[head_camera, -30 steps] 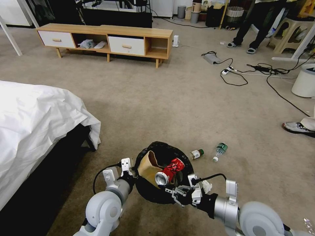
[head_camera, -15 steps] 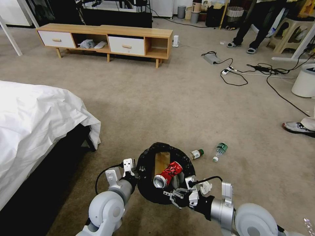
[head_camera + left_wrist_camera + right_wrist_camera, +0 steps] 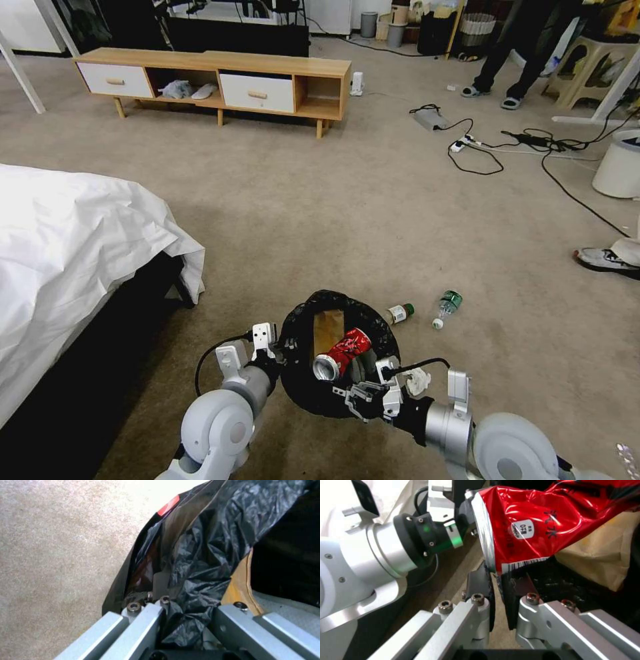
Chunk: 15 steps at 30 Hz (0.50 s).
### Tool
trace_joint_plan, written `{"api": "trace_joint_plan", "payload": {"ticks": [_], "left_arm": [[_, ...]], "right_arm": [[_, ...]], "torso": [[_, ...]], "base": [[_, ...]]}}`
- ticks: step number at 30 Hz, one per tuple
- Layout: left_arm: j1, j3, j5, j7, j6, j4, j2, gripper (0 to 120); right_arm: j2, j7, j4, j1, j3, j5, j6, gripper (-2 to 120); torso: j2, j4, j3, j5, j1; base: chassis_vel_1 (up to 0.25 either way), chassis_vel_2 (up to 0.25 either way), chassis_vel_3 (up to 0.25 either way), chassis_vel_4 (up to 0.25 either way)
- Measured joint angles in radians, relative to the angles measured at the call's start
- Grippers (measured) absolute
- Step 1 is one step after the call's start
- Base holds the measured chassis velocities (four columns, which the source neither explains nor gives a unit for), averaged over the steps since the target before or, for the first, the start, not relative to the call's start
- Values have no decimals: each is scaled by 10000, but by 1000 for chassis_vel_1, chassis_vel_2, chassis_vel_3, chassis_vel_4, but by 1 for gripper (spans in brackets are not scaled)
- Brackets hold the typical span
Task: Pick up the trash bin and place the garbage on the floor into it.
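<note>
A: Where is the trash bin (image 3: 337, 393) sitting right now?

B: It is hanging between the robot's two arms, well above the carpet floor (image 3: 347, 220), to the right of the white-sheeted bed (image 3: 73, 253). Its crinkled black bag is lining the rim.

A: What is lying inside the bin?

B: A brown paper bag (image 3: 328, 328) is standing against the bin's far wall, and a crushed red can (image 3: 341, 352) is lying in front of it, silver end toward the robot.

A: Which gripper is holding the bin?

B: The left gripper (image 3: 279, 348) is at the bin's left rim, its fingers (image 3: 160, 580) closing on the black liner and rim. The right gripper (image 3: 353, 393) is at the bin's near rim; its fingers (image 3: 478, 580) are standing only narrowly apart, with the can's end just beyond their tips, and I cannot tell whether they are pinching anything.

A: Is any litter lying outside the bin?

B: A crumpled white tissue (image 3: 419, 381) is lying just right of the bin, beside the right wrist. Two bottles are lying on the floor beyond the bin's right side: the nearer bottle (image 3: 400, 313) just beside the rim, the farther bottle (image 3: 447, 307) a little past it.
</note>
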Motion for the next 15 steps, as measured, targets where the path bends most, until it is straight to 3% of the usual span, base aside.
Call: {"api": "trace_joint_plan", "payload": {"ticks": [6, 9, 14, 15], "left_arm": [[14, 9, -54, -11, 3, -58, 12, 0], [45, 7, -83, -16, 4, -93, 35, 0], [58, 7, -126, -20, 6, -142, 49, 0], [63, 7, -142, -22, 6, -156, 56, 0]], "right_arm": [[120, 73, -79, 88, -121, 13, 12, 25], [219, 187, -141, 147, -190, 43, 24, 42], [289, 263, -197, 146, -228, 56, 28, 54], [338, 309, -221, 146, -256, 63, 30, 63]], "torso": [[0, 0, 0, 0, 0], [0, 0, 0, 0, 0], [0, 0, 0, 0, 0], [0, 0, 0, 0, 0]], "base": [[0, 0, 0, 0], [0, 0, 0, 0], [0, 0, 0, 0], [0, 0, 0, 0]]}}
